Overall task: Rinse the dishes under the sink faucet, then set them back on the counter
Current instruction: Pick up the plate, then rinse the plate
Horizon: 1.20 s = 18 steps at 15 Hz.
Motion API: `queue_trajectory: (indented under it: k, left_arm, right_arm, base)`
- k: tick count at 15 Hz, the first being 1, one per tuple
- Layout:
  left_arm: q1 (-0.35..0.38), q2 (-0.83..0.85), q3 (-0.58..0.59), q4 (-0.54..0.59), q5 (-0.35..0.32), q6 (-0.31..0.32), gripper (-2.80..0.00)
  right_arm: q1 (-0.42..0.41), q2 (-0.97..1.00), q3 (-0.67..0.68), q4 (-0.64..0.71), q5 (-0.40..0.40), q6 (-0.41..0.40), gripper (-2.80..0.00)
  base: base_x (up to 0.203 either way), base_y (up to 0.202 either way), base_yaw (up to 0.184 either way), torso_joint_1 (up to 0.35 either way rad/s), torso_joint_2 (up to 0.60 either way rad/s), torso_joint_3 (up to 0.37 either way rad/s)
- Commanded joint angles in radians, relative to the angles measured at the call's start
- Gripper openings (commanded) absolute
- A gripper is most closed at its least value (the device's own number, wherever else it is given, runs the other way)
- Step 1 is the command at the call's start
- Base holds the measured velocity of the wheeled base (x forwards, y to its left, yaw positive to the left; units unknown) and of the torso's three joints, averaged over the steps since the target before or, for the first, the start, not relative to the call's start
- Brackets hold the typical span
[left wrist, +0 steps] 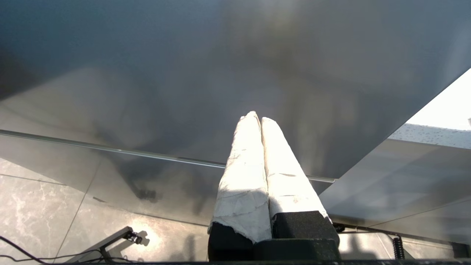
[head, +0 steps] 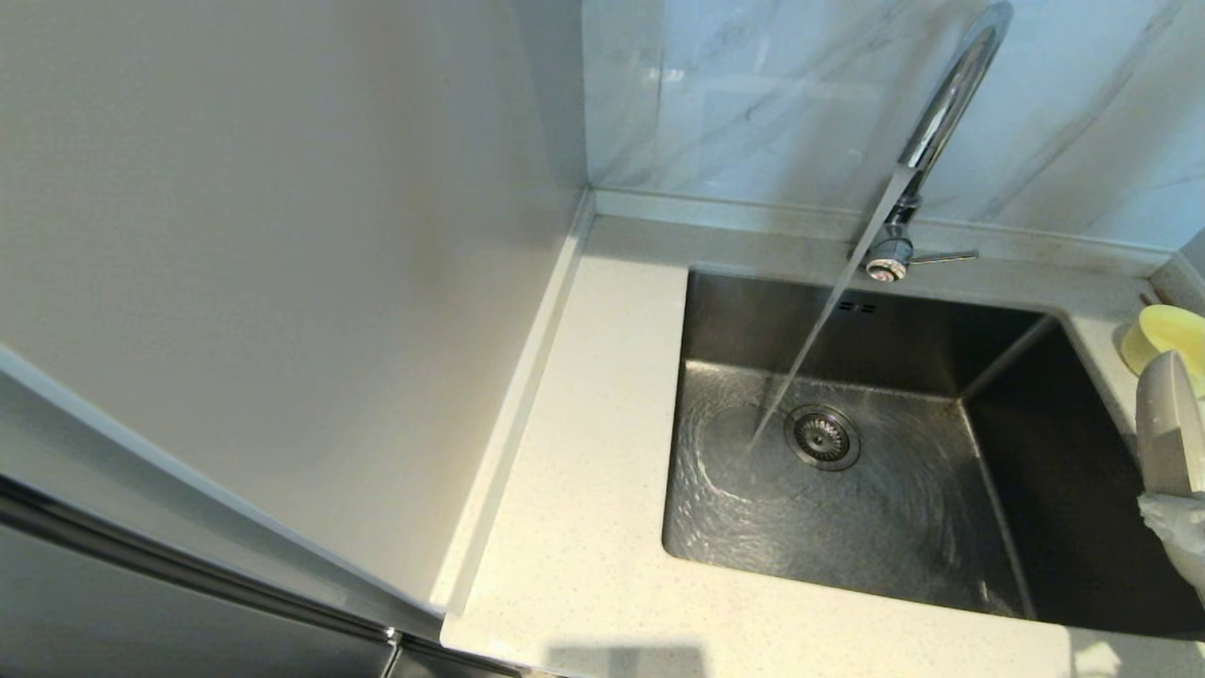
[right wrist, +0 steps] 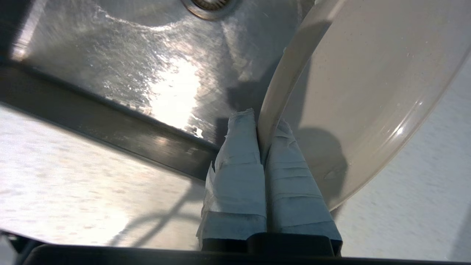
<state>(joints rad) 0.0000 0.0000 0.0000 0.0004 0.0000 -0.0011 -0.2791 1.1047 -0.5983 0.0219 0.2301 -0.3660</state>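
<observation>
At the right edge of the sink (head: pixel 847 452) my right pincer (right wrist: pixel 262 132) pinched the rim of the cream-white dish (right wrist: pixel 368 92), one taped finger on each face, holding it on edge near the basin's right wall. Water ran from the faucet (head: pixel 941 113) and swirled around the drain strainer (head: pixel 822 436), yet the stream fell well apart from the dish, so I judged the rinse of this piece not yet begun or only just finished; I could not tell which. The small yellow bowl (head: pixel 1167 337) sat on the counter (head: pixel 584 471) at the far right corner, just beyond the dish. My left pincer (left wrist: pixel 260 119) hung parked off the counter, fingers pressed together on nothing. The dish looked smooth and glossy, shallow with a gently raised rim, a few droplets or specks on its face.
</observation>
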Motion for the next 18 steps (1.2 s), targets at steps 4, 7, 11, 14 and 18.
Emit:
queue_trajectory:
  k: [4,7,11,14,18]
  left_arm:
    - [0.0,0.0,0.0,0.0,0.0,0.0,-2.8]
    - [0.0,0.0,0.0,0.0,0.0,0.0,-2.8]
    - [0.0,0.0,0.0,0.0,0.0,0.0,-2.8]
    - [0.0,0.0,0.0,0.0,0.0,0.0,-2.8]
    - [0.0,0.0,-0.001,0.0,0.0,0.0,-2.8]
  right_arm:
    - [0.201,-0.028,-0.046,-0.003,0.017,0.225,-2.8]
    - [0.333,-0.016,-0.066,-0.002,0.076,0.333,-2.8]
    - [0.407,0.134,-0.138,-0.005,0.097,0.397,-2.8]
    - [0.439,0.158,-0.173,-0.003,0.191,0.397,-2.8]
    - [0.526,0.193,-0.216,-0.003,0.195,0.394,-2.8]
  base:
    - [0.0,0.0,0.0,0.0,0.0,0.0]
    - [0.0,0.0,0.0,0.0,0.0,0.0]
    - [0.0,0.0,0.0,0.0,0.0,0.0]
    - [0.0,0.0,0.0,0.0,0.0,0.0]
    - [0.0,0.0,0.0,0.0,0.0,0.0]
